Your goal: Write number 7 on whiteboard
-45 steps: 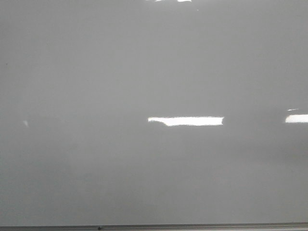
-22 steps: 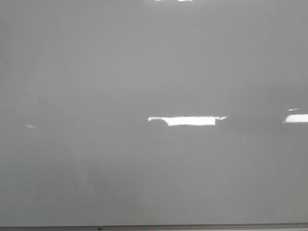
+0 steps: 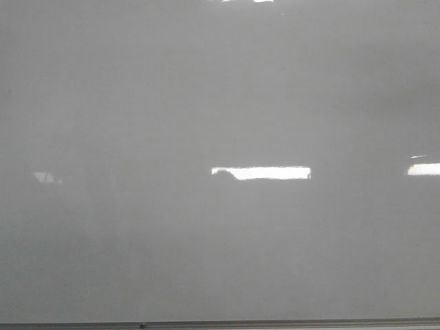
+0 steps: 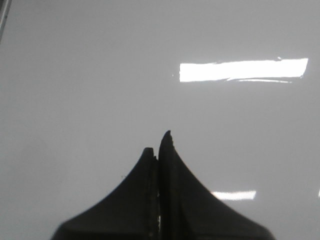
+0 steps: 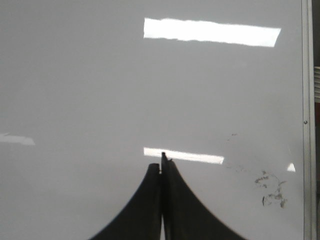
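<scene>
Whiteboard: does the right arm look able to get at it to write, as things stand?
Probably yes for reach: the whiteboard fills the right wrist view with nothing between it and the right gripper. But the jaws are shut with no marker visible, so writing looks unlikely.

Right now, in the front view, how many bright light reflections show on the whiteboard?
4: a long bar mid-board, a short one at the right edge, a faint one left, slivers at the top edge.

Glossy, smooth pale grey whiteboard (image 3: 206, 103), mirror-bright where light bars reflect. Thin metal-looking frame strip (image 5: 307, 100) along its edge, dull silver. Matt black left gripper (image 4: 157, 155) and right gripper (image 5: 161, 167), plastic or rubber by appearance, finely ridged along inner faces. Faint dark smudges (image 5: 270, 190) near that edge.
</scene>
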